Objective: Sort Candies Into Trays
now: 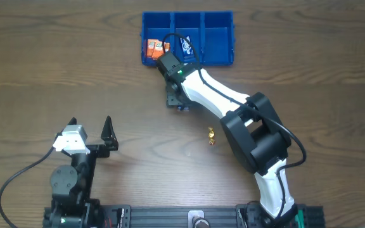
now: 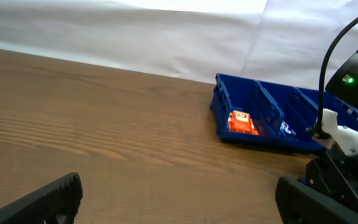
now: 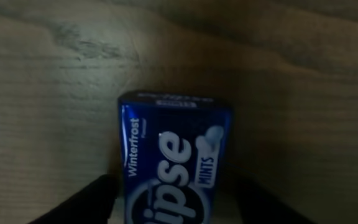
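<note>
A blue mint pack [image 3: 176,168] lies flat on the wooden table, and my right gripper [image 3: 179,202] is low over it. Its fingers are open and stand on either side of the pack with thin gaps. From above, this gripper [image 1: 177,101] is just in front of the blue three-compartment tray [image 1: 219,62]. Orange candies [image 1: 154,46] lie in the tray's left compartment and another blue pack [image 1: 184,44] in the middle one. A small gold candy [image 1: 211,135] lies loose on the table. My left gripper [image 1: 90,130] hangs open near its base, holding nothing.
The tray's right compartment [image 1: 218,38] holds nothing. In the left wrist view the tray [image 2: 225,106] sits ahead with an orange candy [image 2: 242,122] inside, and the right arm [image 2: 350,134] stands beside it. Bare wood stretches across the left half of the table.
</note>
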